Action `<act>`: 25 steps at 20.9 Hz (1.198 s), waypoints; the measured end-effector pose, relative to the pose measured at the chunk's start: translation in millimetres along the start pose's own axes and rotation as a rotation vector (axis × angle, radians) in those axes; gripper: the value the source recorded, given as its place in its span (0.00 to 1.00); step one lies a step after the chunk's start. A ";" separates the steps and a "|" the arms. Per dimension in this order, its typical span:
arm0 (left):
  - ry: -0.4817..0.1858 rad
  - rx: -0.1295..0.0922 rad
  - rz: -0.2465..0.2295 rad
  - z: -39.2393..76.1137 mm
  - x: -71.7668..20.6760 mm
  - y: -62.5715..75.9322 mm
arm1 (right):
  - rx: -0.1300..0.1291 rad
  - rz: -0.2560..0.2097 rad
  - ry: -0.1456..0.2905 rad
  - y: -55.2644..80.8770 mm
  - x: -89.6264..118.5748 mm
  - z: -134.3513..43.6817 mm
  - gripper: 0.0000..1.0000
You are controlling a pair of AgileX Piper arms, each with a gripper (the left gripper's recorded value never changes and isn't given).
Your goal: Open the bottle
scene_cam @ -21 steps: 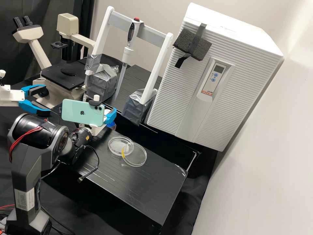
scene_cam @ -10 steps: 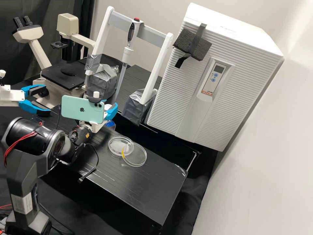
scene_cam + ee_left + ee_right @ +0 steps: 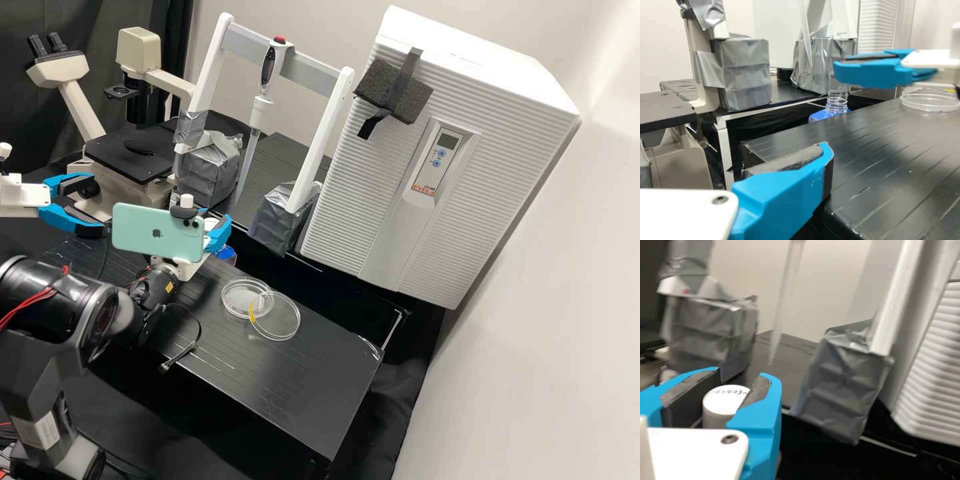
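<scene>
Pale wall (image 3: pixel 547 333) behind black bench (image 3: pixel 300 380), white ribbed cabinet (image 3: pixel 373 200), microscope (image 3: pixel 133 60)

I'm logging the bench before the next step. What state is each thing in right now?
bottle: upright, uncapped, neck open.
cap: off the bottle, clamped between two blue fingers.
right gripper: shut on the cap.
left gripper: open, empty.
dishes: two, lying flat, rims overlapping.
pipette: hanging upright in its stand.

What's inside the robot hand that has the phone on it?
A small white cap, pinched between the right hand's blue fingers. Its top shows; the fingers cover its sides and whatever is underneath.
</scene>
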 end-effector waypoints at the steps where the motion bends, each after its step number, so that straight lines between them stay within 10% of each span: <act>1: 0.000 0.000 0.000 0.0 0.0 0.0 | -0.011 -0.016 0.010 -1.6 -6.6 1.0 0.00; 11: 0.000 0.002 0.000 0.0 0.0 0.0 | 0.006 -0.133 0.051 -13.6 -42.8 12.5 0.00; 25: 0.003 0.021 0.002 -0.3 0.0 0.2 | 0.016 -0.151 0.068 -20.5 -40.2 10.7 0.00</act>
